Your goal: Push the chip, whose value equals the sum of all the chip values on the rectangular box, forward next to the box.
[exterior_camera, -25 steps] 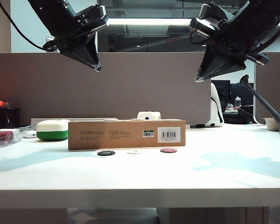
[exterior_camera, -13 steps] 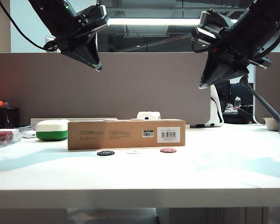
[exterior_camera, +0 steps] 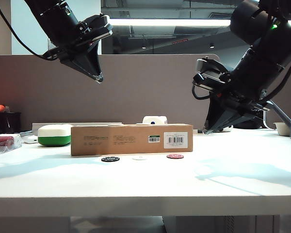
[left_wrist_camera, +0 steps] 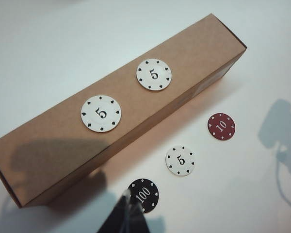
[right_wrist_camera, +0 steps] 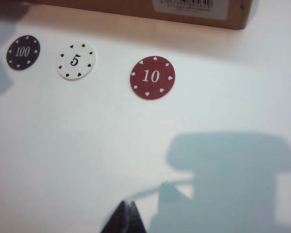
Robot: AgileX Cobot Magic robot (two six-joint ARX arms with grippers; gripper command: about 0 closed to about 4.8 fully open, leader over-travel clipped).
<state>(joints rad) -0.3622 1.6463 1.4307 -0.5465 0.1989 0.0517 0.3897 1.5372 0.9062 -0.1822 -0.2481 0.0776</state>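
Chip (right_wrist_camera: 152, 77), maroon, marked 10: on table at 6 o'clock of rectangular box (left_wrist_camera: 111, 107), near its labelled end. Right gripper (right_wrist_camera: 126, 216) pressed together, aloft beside it; left gripper (left_wrist_camera: 127, 217) pressed together, high. Risk: off-centre contact sends chip sideways into white 5 chip (right_wrist_camera: 76, 60).

Rectangular box (right_wrist_camera: 150, 8) mostly out of right wrist frame

Black 100 chip (exterior_camera: 110, 158) and white 5 chip (exterior_camera: 139, 157) lying on table (exterior_camera: 233, 179); green-and-white case (exterior_camera: 55, 135) sitting at nine o'clock.
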